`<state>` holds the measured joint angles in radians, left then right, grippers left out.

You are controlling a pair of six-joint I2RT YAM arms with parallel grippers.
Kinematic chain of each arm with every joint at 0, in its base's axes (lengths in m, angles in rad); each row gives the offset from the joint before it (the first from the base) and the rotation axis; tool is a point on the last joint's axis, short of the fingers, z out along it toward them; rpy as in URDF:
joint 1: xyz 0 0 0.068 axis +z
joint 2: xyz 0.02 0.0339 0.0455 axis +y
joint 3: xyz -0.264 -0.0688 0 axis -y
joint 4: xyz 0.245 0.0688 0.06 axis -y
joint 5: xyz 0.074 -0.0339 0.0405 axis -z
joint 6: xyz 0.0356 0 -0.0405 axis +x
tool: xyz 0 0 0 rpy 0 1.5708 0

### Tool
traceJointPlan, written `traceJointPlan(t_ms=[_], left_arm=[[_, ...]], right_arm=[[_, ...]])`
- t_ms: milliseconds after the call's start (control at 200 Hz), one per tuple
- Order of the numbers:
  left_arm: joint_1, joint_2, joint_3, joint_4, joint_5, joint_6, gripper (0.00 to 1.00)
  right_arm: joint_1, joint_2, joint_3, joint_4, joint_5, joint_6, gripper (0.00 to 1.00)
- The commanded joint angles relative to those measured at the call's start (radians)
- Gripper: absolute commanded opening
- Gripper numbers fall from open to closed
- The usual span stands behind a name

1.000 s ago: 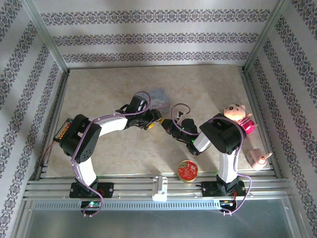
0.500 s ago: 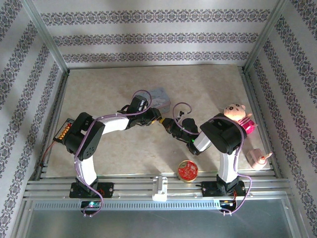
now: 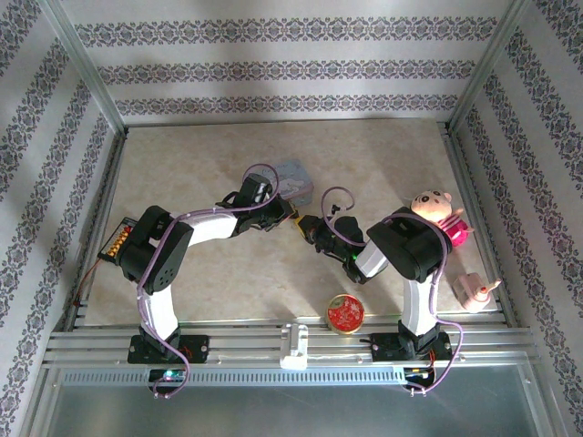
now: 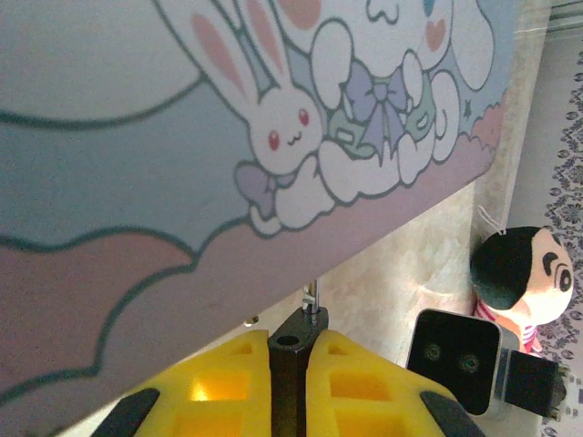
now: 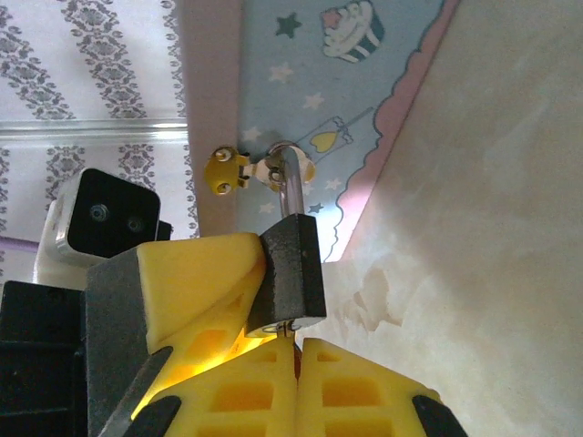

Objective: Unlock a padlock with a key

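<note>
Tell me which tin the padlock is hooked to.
The pastel cartoon tin: the padlock is hooked through its clasp; the round red tin sits apart by the near rail.

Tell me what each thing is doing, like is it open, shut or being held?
Padlock: shackle hooked through the pastel tin clasp; locked or not, can't tell.
Key: pinched, tip at the padlock's bottom.
Left gripper: shut on the padlock.
Right gripper: shut on the key.
Pastel tin: looks closed.
</note>
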<state>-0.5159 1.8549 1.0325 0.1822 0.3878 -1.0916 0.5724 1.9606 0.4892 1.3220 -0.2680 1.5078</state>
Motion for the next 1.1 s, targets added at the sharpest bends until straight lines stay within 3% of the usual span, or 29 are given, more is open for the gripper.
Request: traceJointPlan(t_ms=[0,110,270,440,675,780,835,915,1095], left_arm=[[0.005,0.002,0.031,-0.037,-0.037,0.045,0.00],[0.005,0.000,0.028,-0.040,-0.035,0.046,0.00],[0.005,-0.013,0.017,-0.035,-0.028,0.038,0.00],[0.005,-0.037,0.039,-0.166,-0.055,0.094,0.00],[-0.004,-0.027,0.085,-0.384,-0.153,0.190,0.06],[-0.010,-0.026,0.087,-0.418,-0.173,0.203,0.15],[-0.010,-0.026,0.082,-0.420,-0.166,0.201,0.25],[-0.011,-0.031,0.073,-0.417,-0.155,0.194,0.31],[-0.010,-0.064,0.064,-0.428,-0.145,0.185,0.36]], right_arm=[[0.020,0.028,0.012,0.065,0.016,0.095,0.00],[0.038,0.041,0.017,0.064,0.032,0.131,0.00],[0.042,0.028,0.003,0.064,0.049,0.111,0.18],[0.034,-0.032,-0.068,0.054,0.095,0.056,0.32],[0.031,-0.028,-0.097,0.030,0.113,0.008,0.34],[0.031,-0.039,-0.083,-0.012,0.109,-0.024,0.34],[0.032,-0.054,-0.076,-0.051,0.106,-0.046,0.34],[0.032,-0.090,-0.062,-0.122,0.102,-0.084,0.34],[0.033,-0.197,-0.021,-0.346,0.102,-0.196,0.34]])
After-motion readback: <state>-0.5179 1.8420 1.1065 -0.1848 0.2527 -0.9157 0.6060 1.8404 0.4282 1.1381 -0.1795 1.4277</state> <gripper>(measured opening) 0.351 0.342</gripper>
